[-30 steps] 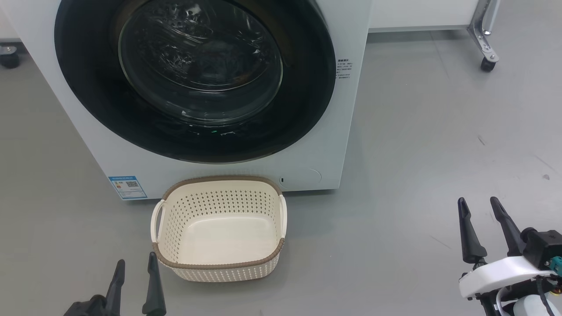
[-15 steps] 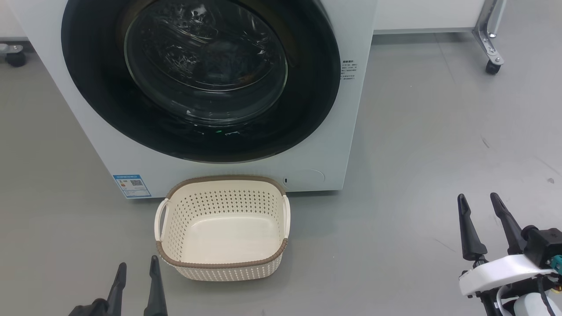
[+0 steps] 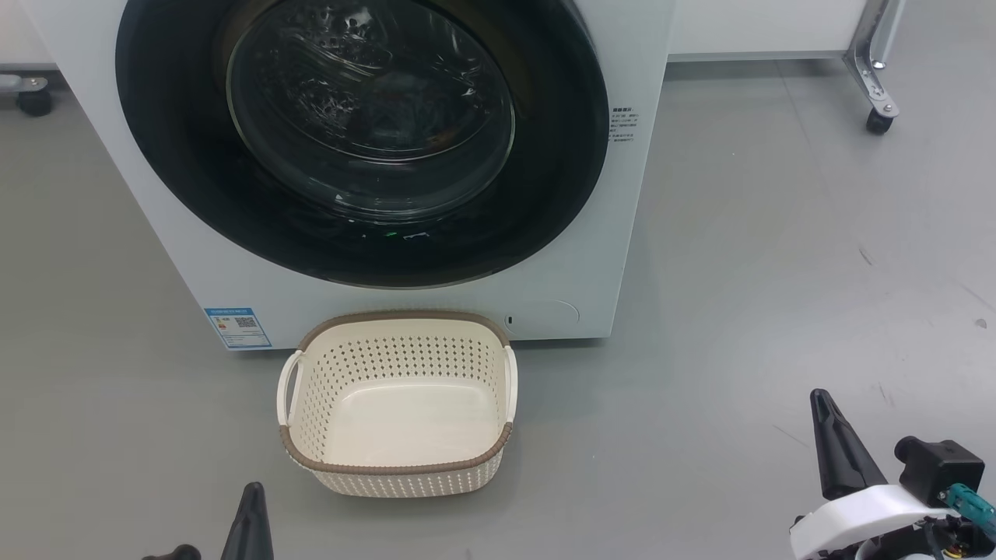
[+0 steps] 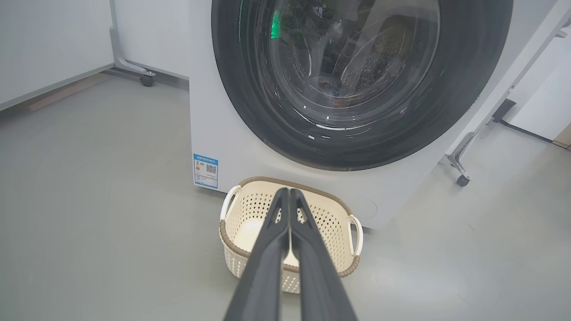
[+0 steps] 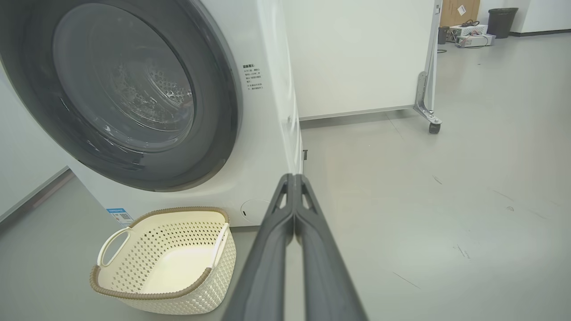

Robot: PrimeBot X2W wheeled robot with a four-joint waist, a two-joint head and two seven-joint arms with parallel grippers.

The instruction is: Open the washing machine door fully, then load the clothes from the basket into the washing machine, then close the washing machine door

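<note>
The washing machine [image 3: 622,249] is a white box straight ahead. Its round black door [image 3: 179,179] with the glass bowl centre lies shut against the front. The cream basket [image 3: 397,469] stands on the floor just before it, and its bottom is bare. Behind the glass a dim bluish-brown patch [image 4: 331,84] lies in the drum; I cannot tell whether it is the clothes. My left gripper [image 3: 249,509] is shut and empty, near the basket's [image 4: 343,267] front left corner. My right gripper [image 3: 832,435] is shut and empty, low at the right, well away from the basket [image 5: 147,292].
A blue sticker [image 3: 237,327] marks the machine's lower left. A metal frame leg on a castor [image 3: 879,123] stands at the back right, another castor [image 3: 31,101] at the back left. Grey floor stretches to the machine's right.
Both grippers have gone from open to shut and dropped lower in the head view. The head view itself has drifted slightly. Door and basket stay put.
</note>
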